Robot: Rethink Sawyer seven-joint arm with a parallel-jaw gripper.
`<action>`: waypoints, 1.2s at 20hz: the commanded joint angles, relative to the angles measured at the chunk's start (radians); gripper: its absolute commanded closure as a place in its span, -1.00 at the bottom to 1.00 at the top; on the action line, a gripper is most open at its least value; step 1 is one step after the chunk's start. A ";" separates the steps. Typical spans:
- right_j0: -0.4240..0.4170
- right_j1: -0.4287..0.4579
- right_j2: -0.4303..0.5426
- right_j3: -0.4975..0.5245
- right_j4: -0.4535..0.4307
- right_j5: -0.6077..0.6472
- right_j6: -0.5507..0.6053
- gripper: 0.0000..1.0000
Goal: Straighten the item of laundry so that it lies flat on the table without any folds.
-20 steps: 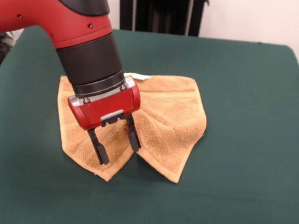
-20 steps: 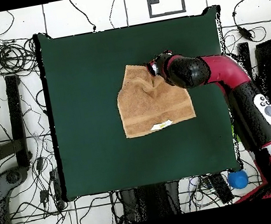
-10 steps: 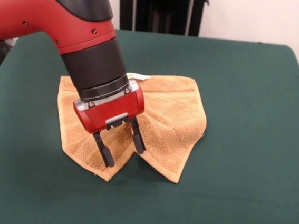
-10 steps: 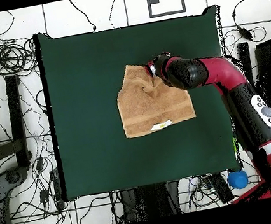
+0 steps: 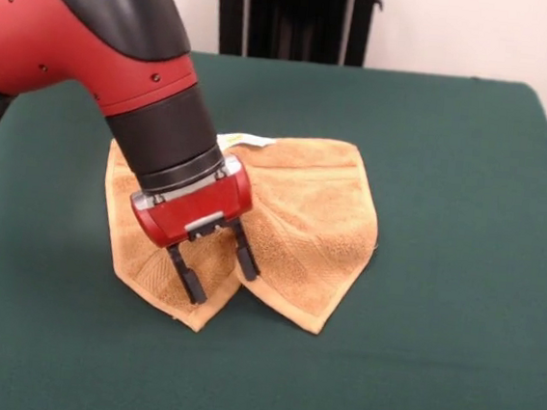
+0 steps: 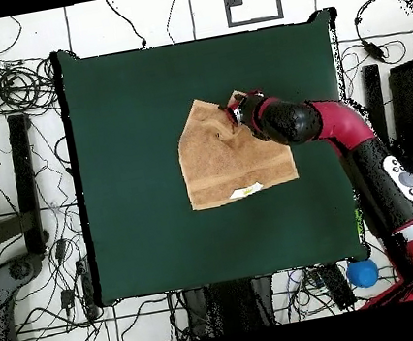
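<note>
1. The gripper — jaws spread, holding nothing — had shifted slightly left over the towel.
2. The towel had stayed folded mid-table — no grasp yet, so flattening remained undone.

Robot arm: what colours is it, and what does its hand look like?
The arm is shiny red with smooth black parts, round and thick like a big tube. A black cylinder leads to the hand, which has a small red block with a silvery edge and two thin black fingers. In the overhead view, grey round patches show on the arm.
</note>
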 commanded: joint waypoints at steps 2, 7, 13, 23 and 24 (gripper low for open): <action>0.015 0.025 -0.030 0.088 0.011 0.027 -0.123 -1.00; 0.001 0.020 -0.027 0.094 0.004 0.032 -0.139 -1.00; 0.006 0.019 -0.020 0.073 0.017 0.066 -0.160 -1.00; 0.070 -0.005 -0.050 0.146 -0.018 -0.078 0.033 -1.00; 0.081 -0.007 -0.056 0.151 -0.022 -0.099 0.057 -1.00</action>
